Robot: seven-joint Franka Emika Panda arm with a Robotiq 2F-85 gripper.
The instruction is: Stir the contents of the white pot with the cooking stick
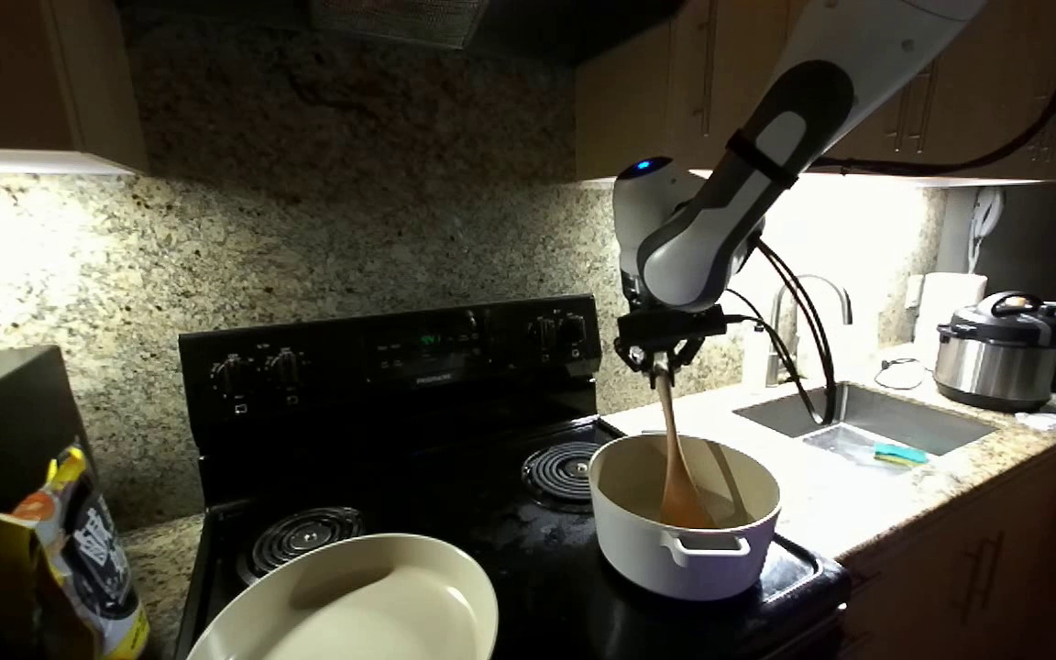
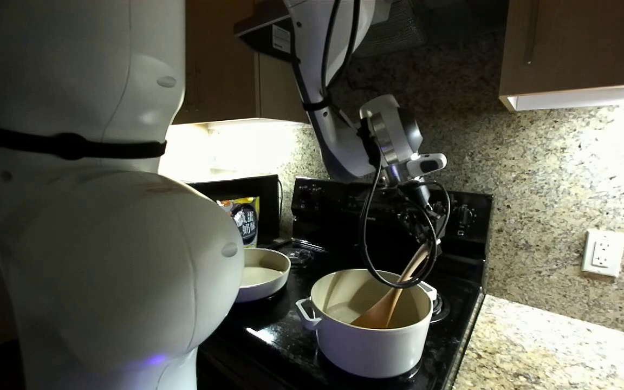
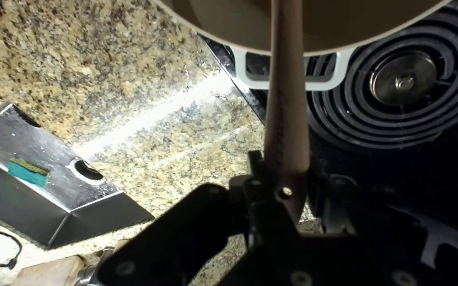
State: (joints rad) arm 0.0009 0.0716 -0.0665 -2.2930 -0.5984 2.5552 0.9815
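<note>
The white pot [image 1: 675, 573] stands on the stove and also shows in another exterior view [image 2: 371, 349]. The wrist view shows part of its rim and a side handle [image 3: 332, 81]. The wooden cooking stick [image 1: 672, 426] leans in the pot, its broad orange-brown head [image 2: 382, 311] low inside. My gripper [image 1: 663, 367] is above the pot, shut on the top end of the stick; the wrist view shows the fingers [image 3: 284, 178] around the handle [image 3: 287, 111] near its hole. The contents do not show; the visible inside of the pot is beige.
A shallow white pan [image 1: 390, 605] sits on the stove left of the pot. A snack bag [image 1: 93, 559] stands beyond it. A coil burner [image 1: 574, 469] lies behind the pot. A sink [image 1: 876, 412] with a sponge [image 1: 899, 455] and a steel cooker [image 1: 1003, 357] are on the counter.
</note>
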